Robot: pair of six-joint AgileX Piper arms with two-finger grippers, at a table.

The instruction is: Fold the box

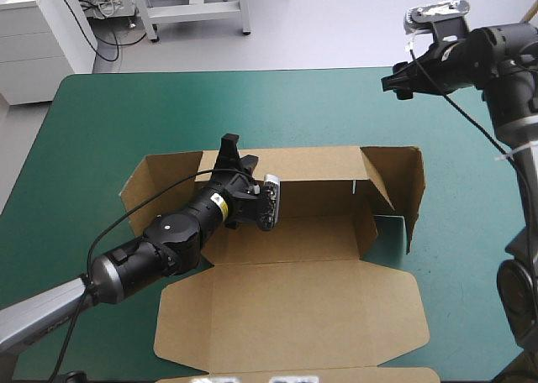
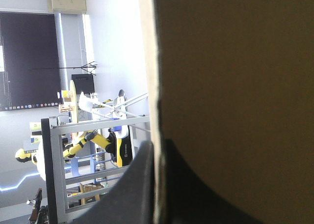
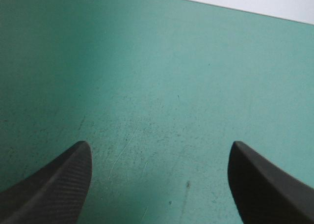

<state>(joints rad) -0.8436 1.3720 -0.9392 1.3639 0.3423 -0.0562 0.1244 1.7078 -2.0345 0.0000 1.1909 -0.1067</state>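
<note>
Your left gripper [image 1: 229,152] is pinching the far wall [image 1: 311,166] of the box [image 1: 286,232]. The brown board is squeezed between its black fingers. I think it holds on there to keep that wall standing up, or to bend it over into the box. Your left arm reaches in from 8 o'clock, across the box floor.

Your right gripper [image 1: 402,82] is up high at about 2 o'clock. Its fingers are wide apart and hold nothing. Below it is only the teal-green table cover [image 3: 162,76]. It is moving in toward the box.

The box sits in the middle of the table, and it is half made. The far wall stands up, and so does the side wall [image 1: 402,186] at 3 o'clock. The flap [image 1: 155,181] at 9 o'clock leans out and does not look tucked in. The big lid [image 1: 294,312] lies flat toward 6 o'clock.
</note>
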